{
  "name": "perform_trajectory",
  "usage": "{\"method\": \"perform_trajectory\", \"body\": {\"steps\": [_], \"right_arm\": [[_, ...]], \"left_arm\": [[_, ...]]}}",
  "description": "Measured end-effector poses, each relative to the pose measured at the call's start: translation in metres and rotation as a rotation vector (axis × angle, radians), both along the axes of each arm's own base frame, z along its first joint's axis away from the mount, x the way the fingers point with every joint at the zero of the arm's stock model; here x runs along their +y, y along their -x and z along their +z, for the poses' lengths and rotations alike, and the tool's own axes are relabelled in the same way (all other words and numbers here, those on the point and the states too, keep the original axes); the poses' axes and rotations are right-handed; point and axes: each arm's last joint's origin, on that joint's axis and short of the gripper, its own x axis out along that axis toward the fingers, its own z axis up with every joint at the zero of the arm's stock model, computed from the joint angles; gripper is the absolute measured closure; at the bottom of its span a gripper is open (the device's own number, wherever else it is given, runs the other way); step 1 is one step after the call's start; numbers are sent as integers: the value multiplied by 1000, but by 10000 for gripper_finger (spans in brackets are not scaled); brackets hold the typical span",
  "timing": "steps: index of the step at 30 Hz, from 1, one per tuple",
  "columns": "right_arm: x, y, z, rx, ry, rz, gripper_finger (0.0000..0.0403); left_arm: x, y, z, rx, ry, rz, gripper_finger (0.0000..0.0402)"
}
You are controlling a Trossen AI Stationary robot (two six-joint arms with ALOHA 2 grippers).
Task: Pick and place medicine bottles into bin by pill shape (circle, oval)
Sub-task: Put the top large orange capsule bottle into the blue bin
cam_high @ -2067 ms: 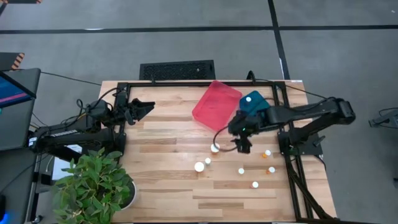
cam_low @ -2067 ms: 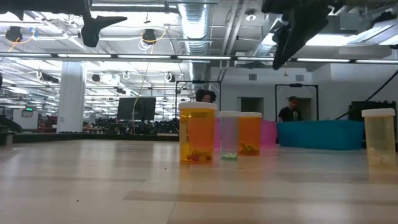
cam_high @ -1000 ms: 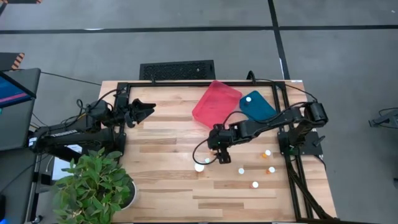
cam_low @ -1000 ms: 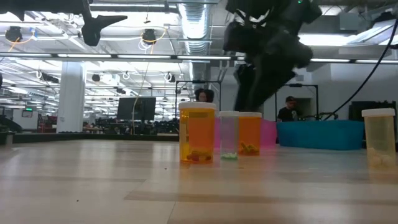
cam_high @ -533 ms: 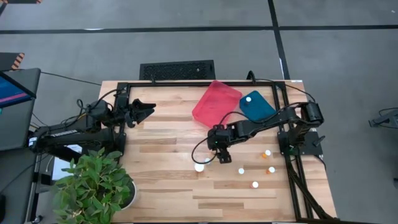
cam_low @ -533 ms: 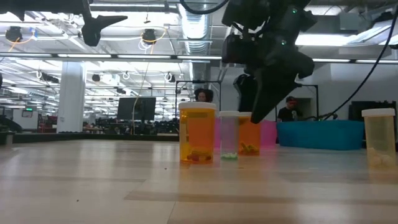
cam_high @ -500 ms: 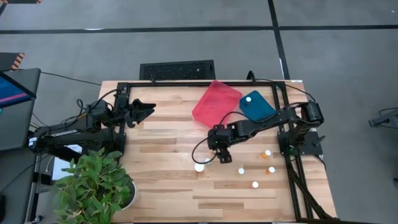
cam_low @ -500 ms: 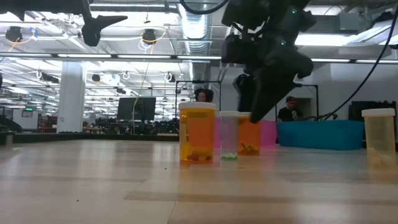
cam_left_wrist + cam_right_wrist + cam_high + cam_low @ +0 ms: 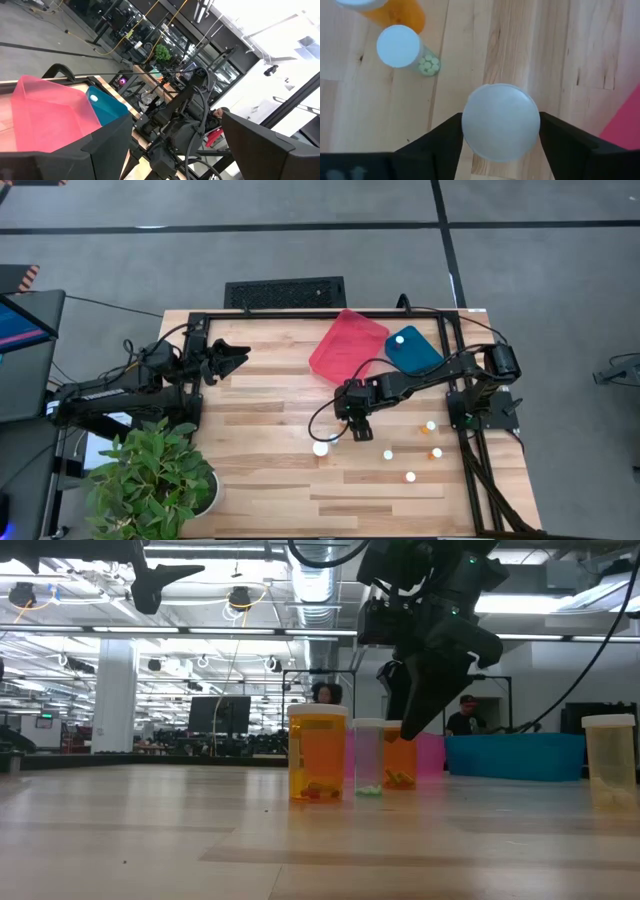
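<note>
My right hand (image 9: 501, 131) has dropped from the blue bin, fingers now open astride an orange bottle's cap (image 9: 501, 122). Nothing gripped yet; closing comes next. Left hand (image 9: 236, 356) waits at nine o'clock, open.

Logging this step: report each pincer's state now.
Left pincer: open, empty, parked at the table's far-left edge.
Right pincer: open, fingers either side of a white-capped bottle, not yet closed on it.

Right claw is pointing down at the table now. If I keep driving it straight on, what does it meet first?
The right claw would meet the white-capped bottle first: its cap sits centred between the open fingers, directly ahead. The smaller clear bottle of round pills stands off to one side. How far off the cap is cannot be told.
</note>
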Motion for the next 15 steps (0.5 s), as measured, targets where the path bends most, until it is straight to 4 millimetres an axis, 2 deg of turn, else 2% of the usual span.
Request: {"method": "perform_trajectory", "body": {"steps": [8,15], "right_arm": [[-2,0,1,-3,-22,-49,188],[-6,7,20,-44,-42,-82,189]], "left_arm": [[0,0,0,0,1,0,101],[0,0,0,0,1,0,101]]}}
